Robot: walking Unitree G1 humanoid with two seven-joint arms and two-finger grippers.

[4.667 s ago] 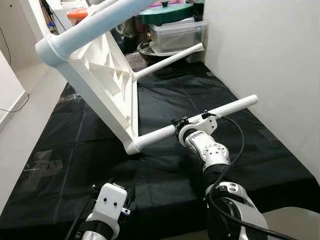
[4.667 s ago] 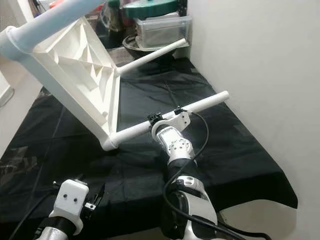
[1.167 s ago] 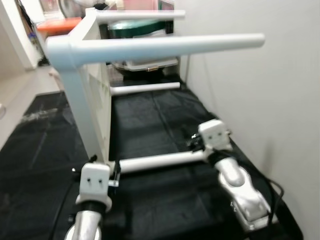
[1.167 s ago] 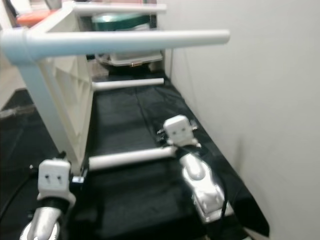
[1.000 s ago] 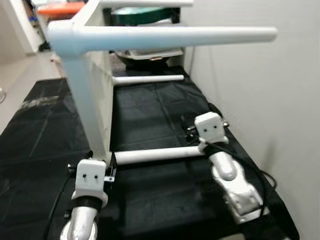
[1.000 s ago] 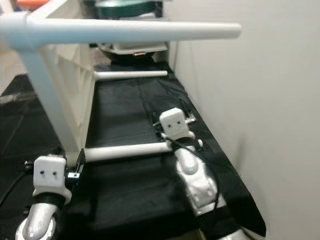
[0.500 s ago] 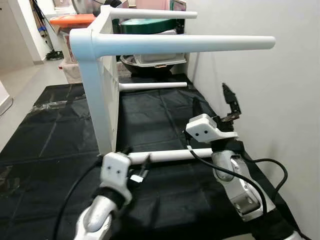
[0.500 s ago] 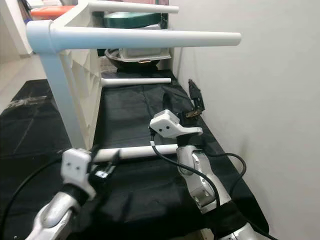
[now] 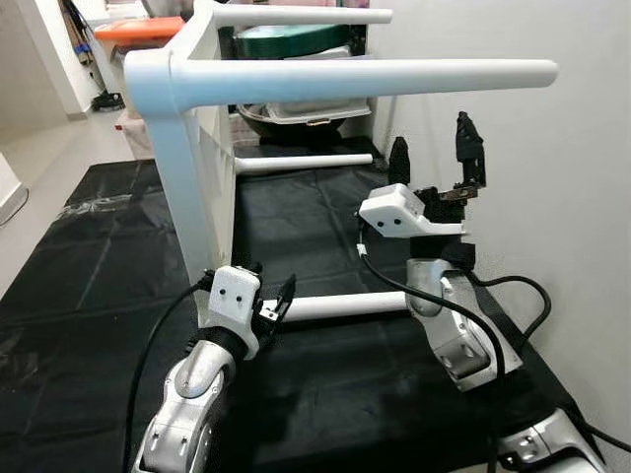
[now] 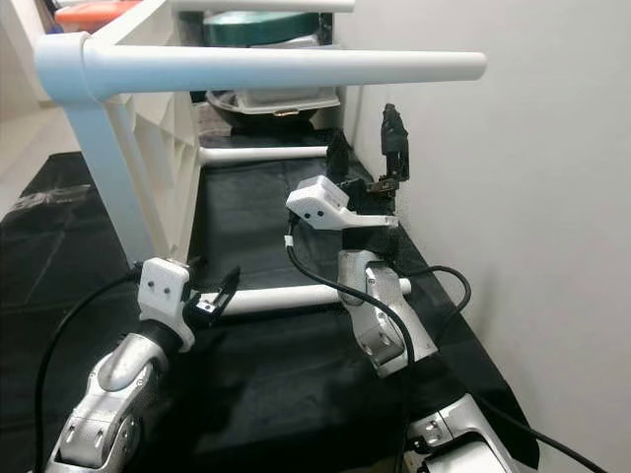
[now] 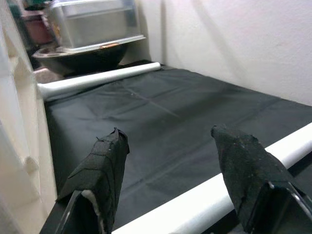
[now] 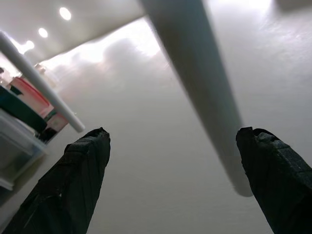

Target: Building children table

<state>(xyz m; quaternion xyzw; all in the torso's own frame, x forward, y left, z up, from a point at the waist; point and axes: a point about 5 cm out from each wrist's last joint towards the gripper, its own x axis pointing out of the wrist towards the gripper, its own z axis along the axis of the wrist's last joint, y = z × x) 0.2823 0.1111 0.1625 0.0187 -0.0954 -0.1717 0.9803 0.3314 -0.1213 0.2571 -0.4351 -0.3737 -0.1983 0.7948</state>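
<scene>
The white children's table lies on its side on the black sheet, its ribbed top (image 9: pixel 202 177) upright and its legs pointing at the wall. My left gripper (image 9: pixel 268 291) is open at the base of the lower near leg (image 9: pixel 345 305). In the left wrist view that leg (image 11: pixel 195 209) passes just under the spread fingers (image 11: pixel 100 170). My right gripper (image 9: pixel 431 158) is open and points upward, a little below the upper near leg (image 9: pixel 365 79). In the right wrist view that leg (image 12: pixel 195 73) runs above the gap, untouched.
The black sheet (image 9: pixel 99 256) covers the work table. The white wall (image 9: pixel 582 217) stands close on the right, near the legs' ends. At the back stand a clear plastic box, a dark bowl (image 9: pixel 286 118), a green lid (image 9: pixel 296 39) and an orange lid (image 9: pixel 138 30).
My right gripper has risen from beside the lower leg toward the upper leg. The left gripper has edged closer to the lower leg's base.
</scene>
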